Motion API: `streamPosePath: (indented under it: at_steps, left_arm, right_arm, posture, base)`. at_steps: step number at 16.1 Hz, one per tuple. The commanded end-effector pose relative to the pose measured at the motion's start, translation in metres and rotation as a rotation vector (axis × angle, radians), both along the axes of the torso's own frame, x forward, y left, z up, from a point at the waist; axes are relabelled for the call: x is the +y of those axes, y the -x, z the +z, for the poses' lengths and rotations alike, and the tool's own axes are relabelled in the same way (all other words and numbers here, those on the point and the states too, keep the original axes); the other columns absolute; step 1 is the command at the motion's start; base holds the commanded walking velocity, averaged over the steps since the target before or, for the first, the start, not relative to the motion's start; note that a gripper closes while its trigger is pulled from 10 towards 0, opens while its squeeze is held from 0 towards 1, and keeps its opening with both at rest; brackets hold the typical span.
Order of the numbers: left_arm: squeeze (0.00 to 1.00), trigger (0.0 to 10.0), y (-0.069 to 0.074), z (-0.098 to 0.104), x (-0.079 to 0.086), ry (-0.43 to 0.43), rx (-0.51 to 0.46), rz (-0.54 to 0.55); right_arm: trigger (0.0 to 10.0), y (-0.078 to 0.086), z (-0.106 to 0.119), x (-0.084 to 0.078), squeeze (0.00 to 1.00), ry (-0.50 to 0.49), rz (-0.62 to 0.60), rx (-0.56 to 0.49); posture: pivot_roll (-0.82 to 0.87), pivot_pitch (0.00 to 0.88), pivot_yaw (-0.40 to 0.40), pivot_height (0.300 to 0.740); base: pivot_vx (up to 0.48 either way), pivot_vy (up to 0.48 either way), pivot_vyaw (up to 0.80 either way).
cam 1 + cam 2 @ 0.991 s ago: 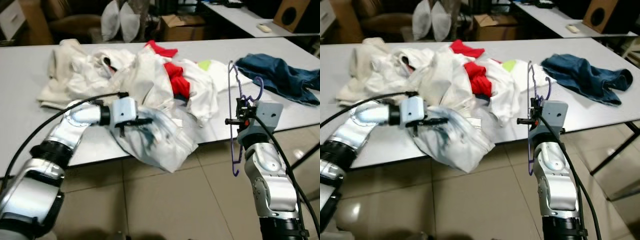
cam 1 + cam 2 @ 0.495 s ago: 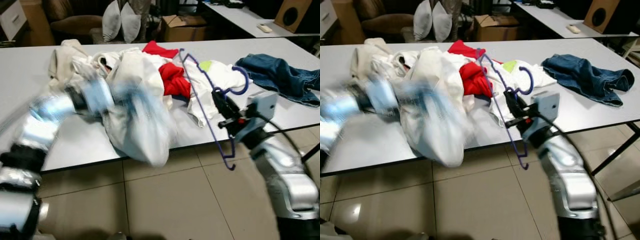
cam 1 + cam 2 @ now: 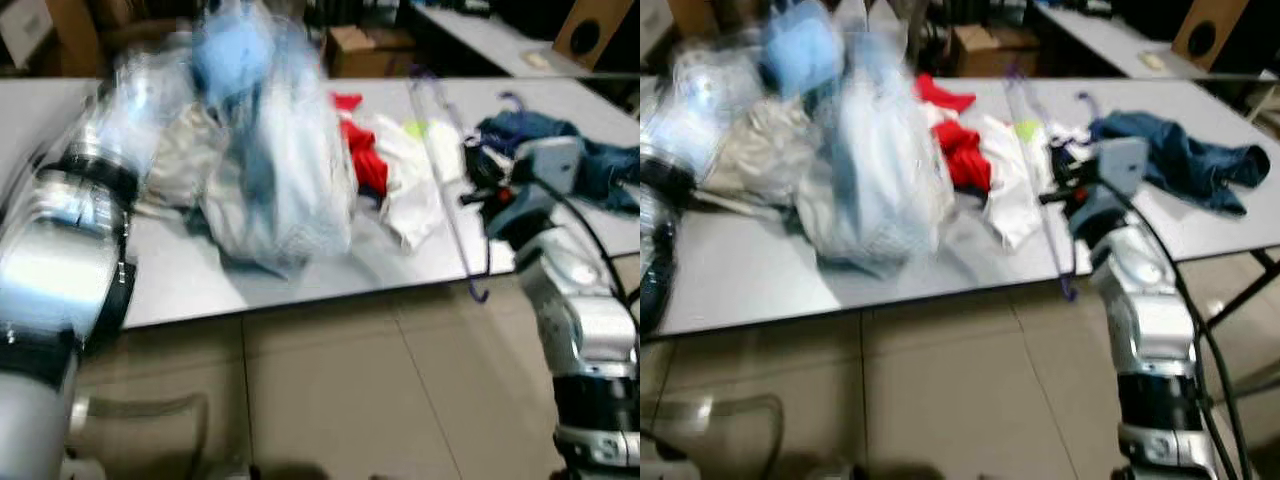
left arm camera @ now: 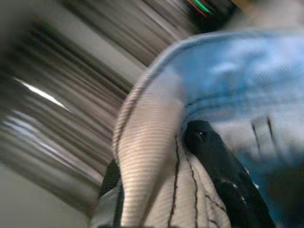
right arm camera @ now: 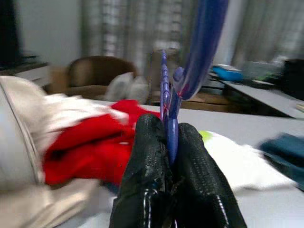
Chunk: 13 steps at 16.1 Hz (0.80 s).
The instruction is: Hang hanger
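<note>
The left end effector [image 4: 190, 142] was raised high, pinching a white-and-blue garment [image 3: 270, 150] above the surface [image 3: 180, 280], while the bent right end effector [image 5: 166, 142] pinched the purple hanger [image 3: 450, 190].

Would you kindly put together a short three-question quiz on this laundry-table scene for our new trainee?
1. True or false: the right gripper is shut on the purple hanger.
2. What does the left gripper hold? A) the blue jeans B) the white garment C) a cardboard box
3. Fill in: beside the lifted white garment, on the grey table, lies a ___ cloth.

Key: 1 true; 2 B; 3 red. The blue jeans lie untouched at the table's right end.
</note>
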State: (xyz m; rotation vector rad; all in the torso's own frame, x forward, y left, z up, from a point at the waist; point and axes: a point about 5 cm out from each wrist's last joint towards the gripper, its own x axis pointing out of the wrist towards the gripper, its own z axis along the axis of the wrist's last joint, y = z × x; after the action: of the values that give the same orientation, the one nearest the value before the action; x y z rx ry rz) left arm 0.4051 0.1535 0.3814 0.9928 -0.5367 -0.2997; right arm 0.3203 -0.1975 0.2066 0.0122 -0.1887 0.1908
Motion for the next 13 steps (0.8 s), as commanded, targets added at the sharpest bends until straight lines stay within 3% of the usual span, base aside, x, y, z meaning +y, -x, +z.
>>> streamPosePath:
  at_steps: [1, 3, 4, 6, 7, 8, 9, 10, 11, 13]
  left_arm:
    - [0.0, 0.0, 0.049, 0.109, -0.003, 0.223, -0.515, -0.09]
    - [0.0, 0.0, 0.055, 0.116, 0.007, 0.251, -0.573, -0.08]
    - [0.0, 0.0, 0.043, 0.095, 0.011, 0.212, -0.491, -0.056]
    - [0.0, 0.0, 0.011, -0.002, 0.028, 0.141, -0.195, -0.007]
    - [0.0, 0.0, 0.01, -0.03, 0.03, 0.102, -0.126, -0.033]
    - [0.0, 0.0, 0.012, -0.084, 0.027, 0.079, 0.066, -0.147]
    - [0.0, 0.0, 0.015, -0.108, 0.025, 0.059, 0.164, -0.206]
    - [0.0, 0.0, 0.028, -0.158, 0.024, -0.013, 0.374, -0.301]
    - [0.0, 0.0, 0.04, -0.189, 0.027, -0.051, 0.514, -0.341]
    - [0.0, 0.0, 0.059, -0.211, 0.029, -0.07, 0.712, -0.434]
  right_arm:
    - [10.0, 0.003, 0.013, -0.022, 0.0, -0.041, -0.126, -0.074]
    - [10.0, 0.006, 0.012, -0.025, 0.0, -0.057, -0.164, -0.087]
    - [10.0, 0.007, 0.01, -0.023, 0.0, -0.061, -0.162, -0.087]
    - [10.0, 0.01, 0.001, -0.008, 0.0, -0.042, -0.112, -0.067]
    - [10.0, 0.01, -0.001, -0.004, 0.0, -0.043, -0.101, -0.065]
    - [10.0, 0.012, -0.002, 0.001, 0.0, -0.05, -0.081, -0.061]
    - [10.0, 0.013, -0.003, 0.003, 0.0, -0.05, -0.072, -0.059]
    - [10.0, 0.014, -0.005, 0.008, 0.0, -0.05, -0.037, -0.049]
    - [10.0, 0.015, -0.007, 0.012, 0.0, -0.037, 0.012, -0.035]
    - [10.0, 0.018, -0.01, 0.016, 0.0, -0.006, 0.088, -0.014]
  posture:
    - [-0.13, 0.0, -0.03, 0.74]
    - [-0.13, 0.0, -0.029, 0.74]
    - [-0.13, 0.0, -0.033, 0.74]
    - [-0.13, 0.0, -0.033, 0.74]
    - [-0.13, 0.0, -0.034, 0.74]
    - [-0.13, 0.0, -0.041, 0.74]
    - [-0.13, 0.0, -0.044, 0.74]
    - [-0.12, 0.0, -0.047, 0.74]
    - [-0.12, 0.0, -0.056, 0.74]
    - [-0.12, 0.0, -0.055, 0.74]
  base:
    - [0.0, 0.0, 0.0]
    - [0.0, 0.0, 0.0]
    - [0.0, 0.0, 0.0]
    - [0.0, 0.0, 0.0]
    - [0.0, 0.0, 0.0]
    - [0.0, 0.0, 0.0]
    - [0.0, 0.0, 0.0]
    - [0.0, 0.0, 0.0]
    - [0.0, 0.0, 0.0]
    - [0.0, 0.0, 0.0]
